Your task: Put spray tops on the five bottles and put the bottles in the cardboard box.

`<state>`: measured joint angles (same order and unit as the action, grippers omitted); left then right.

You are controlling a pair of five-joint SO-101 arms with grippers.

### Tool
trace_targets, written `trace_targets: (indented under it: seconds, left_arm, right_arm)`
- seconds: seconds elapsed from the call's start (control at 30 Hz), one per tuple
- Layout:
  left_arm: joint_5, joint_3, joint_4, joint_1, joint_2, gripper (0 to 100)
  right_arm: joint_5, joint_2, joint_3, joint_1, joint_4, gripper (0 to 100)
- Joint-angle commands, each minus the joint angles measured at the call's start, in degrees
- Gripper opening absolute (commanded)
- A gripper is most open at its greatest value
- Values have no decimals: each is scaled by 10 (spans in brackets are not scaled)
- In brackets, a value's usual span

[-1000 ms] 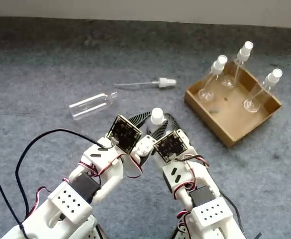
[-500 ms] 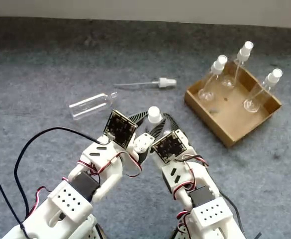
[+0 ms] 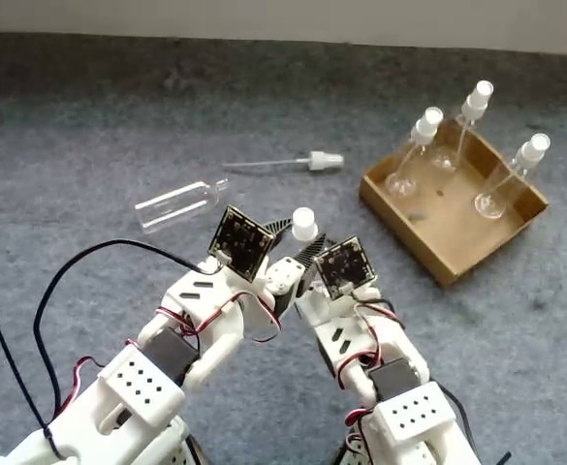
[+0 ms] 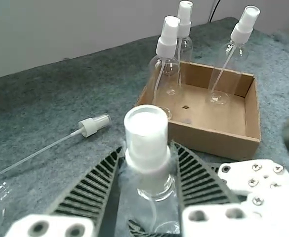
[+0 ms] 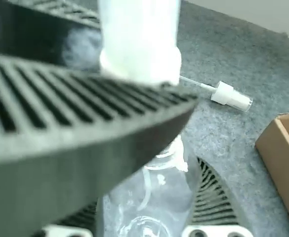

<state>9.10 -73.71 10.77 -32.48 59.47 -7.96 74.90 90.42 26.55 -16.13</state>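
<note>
Gripping the fourth bottle (image 4: pixel 151 192), left hand (image 4: pixel 147 148) clamped on its spray top (image 4: pixel 145 136) and right hand (image 5: pixel 149 197) on its body, the arms have three topped bottles (image 3: pixel 414 153) in the box (image 3: pixel 404 232); a bare bottle (image 3: pixel 178 205) and loose top (image 3: pixel 320 161) lie on the tabletop (image 3: pixel 89 126).

Item 1: table (image 3: pixel 79 116). The whole surface is covered in a grey, coarse, carpet-like fabric. A mottled, fibrous texture is seen in the high view and the left wrist view. A darker band of the same fabric is seen along the far edge in the high view.

Item 2: wall (image 3: pixel 283 15). Pale and plain, it is met at the table's far edge. It is also seen behind the table in both wrist views.
</note>
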Motion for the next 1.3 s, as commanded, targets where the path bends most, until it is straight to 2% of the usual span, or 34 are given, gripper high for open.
trace_targets:
  seconds: [0.0, 0.3, 0.43, 0.6, 0.73, 1.0, 1.13, 1.27]
  left_arm:
    - [4, 27, 2, 34, 11, 8]
    - [5, 29, 2, 31, 13, 8]
    - [6, 22, 3, 22, 55, 8]
    - [6, 14, 88, -14, 111, 8]
    - [5, 13, 102, -15, 115, 8]
    - [4, -8, 100, -16, 97, 8]
    - [4, -8, 101, -18, 97, 8]
    - [4, -8, 102, -19, 97, 8]
  right_arm:
    - [14, 8, -77, -7, -4, 80]
    - [12, 8, -101, -3, 0, 81]
    - [-52, 8, -100, 34, 15, 81]
    - [-42, 9, -100, 26, 15, 81]
    - [-43, 50, -99, 15, 11, 81]
    - [-44, 253, -93, 15, -124, 81]
    - [-80, 284, -71, 15, -149, 81]
    - [-65, 289, -57, 15, -149, 81]
